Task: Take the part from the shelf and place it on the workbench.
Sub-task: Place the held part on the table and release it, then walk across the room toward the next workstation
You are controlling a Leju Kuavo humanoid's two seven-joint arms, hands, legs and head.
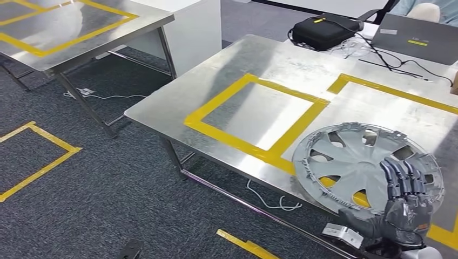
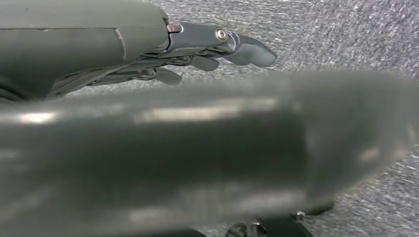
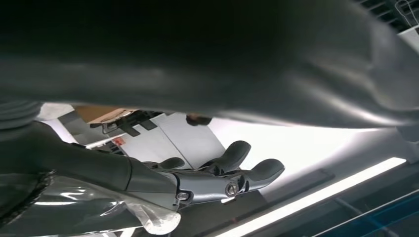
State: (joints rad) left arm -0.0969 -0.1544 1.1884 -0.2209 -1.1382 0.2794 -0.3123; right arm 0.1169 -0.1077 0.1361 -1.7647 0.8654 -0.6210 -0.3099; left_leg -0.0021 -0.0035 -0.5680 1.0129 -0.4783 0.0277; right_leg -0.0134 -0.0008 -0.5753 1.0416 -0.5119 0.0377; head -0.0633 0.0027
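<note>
Low in the right of the head view, the right hand point(image 1: 404, 200) is open and empty in front of the near rim of the grey hubcap point(image 1: 363, 161) — its dark fingers point(image 1: 401, 177) point up, only overlapping the face in view. The hubcap sits over the worktop point(image 1: 254, 70), covering part of the yellow tape point(image 1: 258, 152); whether it rests fully I cannot tell. In the left wrist view the left hand point(image 2: 207, 47) holds nothing over grey carpet, fingers loosely extended. At upper right sit a black bag point(image 1: 324, 31) and a laptop point(image 1: 416, 38).
</note>
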